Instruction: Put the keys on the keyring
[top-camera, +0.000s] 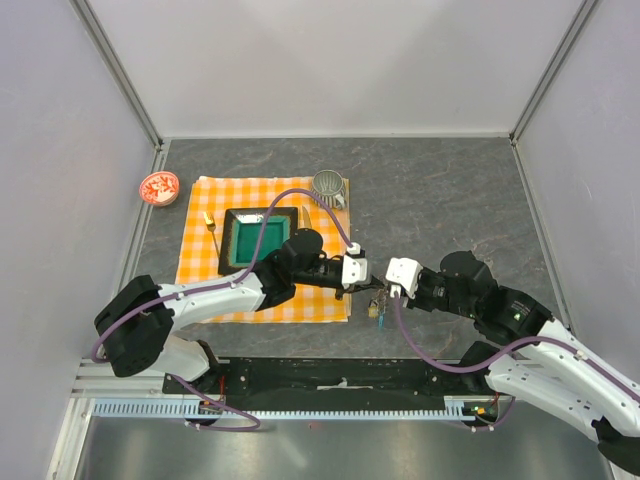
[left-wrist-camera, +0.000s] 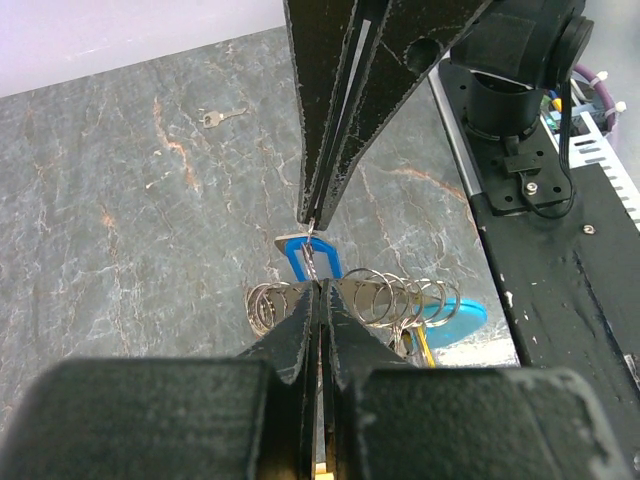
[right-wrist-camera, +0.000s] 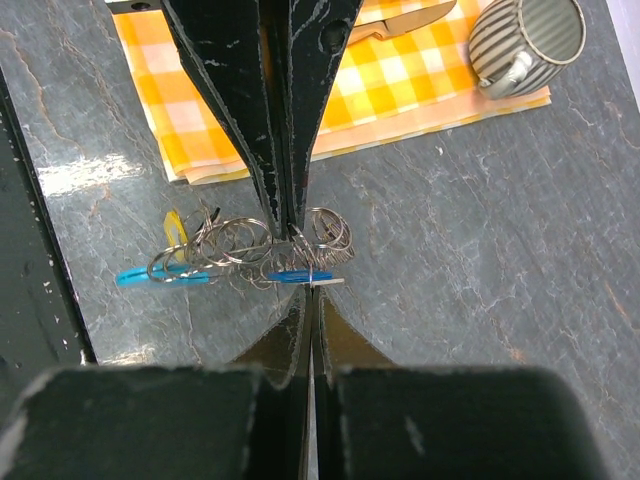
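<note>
The keyring (left-wrist-camera: 385, 298), a bunch of thin wire loops with a cyan crescent tag (left-wrist-camera: 458, 314), hangs well above the grey table between both grippers. My left gripper (left-wrist-camera: 320, 287) is shut on its loops. My right gripper (right-wrist-camera: 311, 289) is shut on the metal blade of a blue-headed key (right-wrist-camera: 297, 276) right against the loops. A yellow-headed key (right-wrist-camera: 175, 224) hangs among the loops beside the cyan tag (right-wrist-camera: 150, 276). In the top view, the left gripper (top-camera: 369, 287) and right gripper (top-camera: 387, 292) meet tip to tip over the bunch (top-camera: 378, 309). A small silver key (left-wrist-camera: 219, 117) lies loose on the table.
An orange checked cloth (top-camera: 325, 305) lies left of the grippers with a green tray (top-camera: 256, 243), a ribbed grey cup (top-camera: 328, 184) and a knife (right-wrist-camera: 400, 19) on it. A red and white bowl (top-camera: 159, 187) sits far left. The black arm base rail (top-camera: 340, 378) runs along the near edge.
</note>
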